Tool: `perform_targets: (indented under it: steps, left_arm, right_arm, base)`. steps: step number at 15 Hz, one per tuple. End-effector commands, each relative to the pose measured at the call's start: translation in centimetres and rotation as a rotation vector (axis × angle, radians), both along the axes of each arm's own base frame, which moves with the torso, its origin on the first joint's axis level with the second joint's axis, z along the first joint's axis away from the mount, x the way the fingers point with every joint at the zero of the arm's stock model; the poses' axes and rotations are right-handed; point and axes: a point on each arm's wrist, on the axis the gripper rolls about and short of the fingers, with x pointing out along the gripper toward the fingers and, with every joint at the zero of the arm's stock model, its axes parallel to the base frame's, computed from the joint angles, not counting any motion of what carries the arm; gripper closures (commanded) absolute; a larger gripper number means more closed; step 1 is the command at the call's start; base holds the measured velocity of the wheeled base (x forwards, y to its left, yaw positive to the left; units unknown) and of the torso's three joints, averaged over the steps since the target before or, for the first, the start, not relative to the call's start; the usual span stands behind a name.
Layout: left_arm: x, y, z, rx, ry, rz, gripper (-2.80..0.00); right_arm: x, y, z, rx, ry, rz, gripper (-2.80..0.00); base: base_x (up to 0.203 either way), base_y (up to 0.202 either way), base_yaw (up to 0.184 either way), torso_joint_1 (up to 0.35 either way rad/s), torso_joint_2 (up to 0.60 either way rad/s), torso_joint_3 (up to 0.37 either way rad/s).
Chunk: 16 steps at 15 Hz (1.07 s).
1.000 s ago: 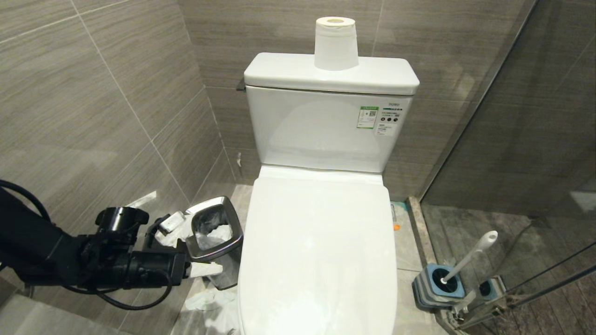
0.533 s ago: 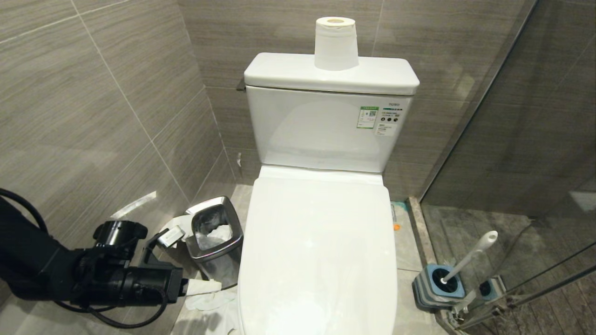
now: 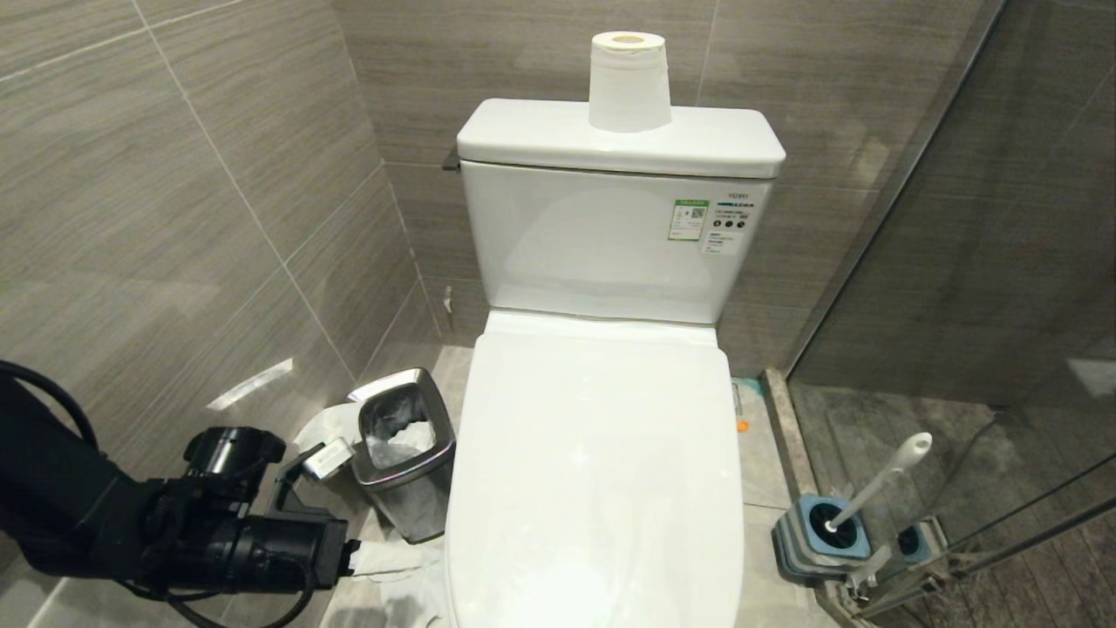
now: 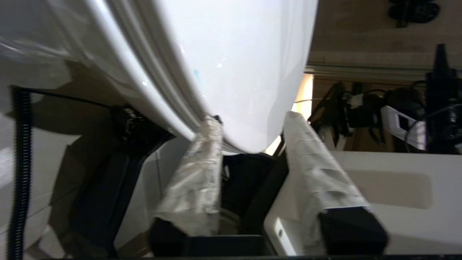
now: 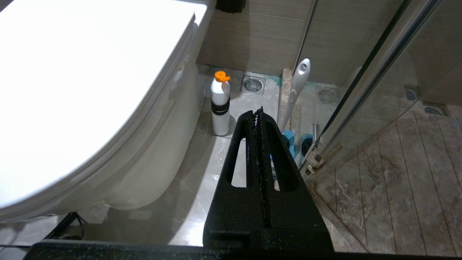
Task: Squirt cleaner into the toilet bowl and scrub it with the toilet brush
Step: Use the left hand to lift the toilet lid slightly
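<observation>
Grey-tiled bathroom corner; glass shower screen (image 3: 950,262) on the right, marble-look floor (image 5: 202,173) below. Toilet bowl (image 3: 597,471) centre, lid down over the seat, so the basin is hidden. Paper roll (image 3: 629,80) upright on the cistern lid (image 3: 540,135). Small steel waste bin (image 3: 405,453) just beside the toilet's left flank, crumpled paper inside.

Left gripper (image 3: 384,558) low at the front-left of the toilet, slanting down toward its edge. In the left wrist view its two tape-wrapped fingers (image 4: 317,169) stand partly apart, gripping nothing; one tip sits at the rim line under the lid, the lid's curved front edge between the tips.

Toilet brush (image 3: 876,480) on the floor to the right of the toilet, leaning in its grey-and-blue base (image 3: 811,541), against the shower screen's corner. White cleaner bottle (image 5: 220,104) with an orange cap stands upright on the floor next to the toilet's right side, near the brush.

Right gripper (image 5: 259,112) hangs above the floor on the right, black fingers pressed together, holding nothing.
</observation>
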Motion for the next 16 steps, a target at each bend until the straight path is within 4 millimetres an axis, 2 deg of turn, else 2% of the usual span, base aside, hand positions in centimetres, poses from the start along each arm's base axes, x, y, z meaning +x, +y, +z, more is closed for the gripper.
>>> perform_targets:
  steps: [1,11,16]
  left_arm:
    - [-0.2,-0.2,-0.2,-0.025,0.015,-0.018,-2.8]
    - [-0.1,-0.5,-0.5,-0.025,0.023,-0.024,-2.8]
    - [-0.2,0.2,-1.8,-0.054,0.086,-0.005,-2.8]
  right_arm:
    - [0.0,0.0,0.0,0.0,0.001,0.0,0.0]
    - [0.0,0.0,0.0,0.0,0.001,0.0,0.0]
    - [0.0,0.0,0.0,0.0,0.001,0.0,0.0]
  base:
    - [0.0,0.0,0.0,0.0,0.0,0.0]
    - [0.0,0.0,0.0,0.0,0.0,0.0]
    - [0.0,0.0,0.0,0.0,0.0,0.0]
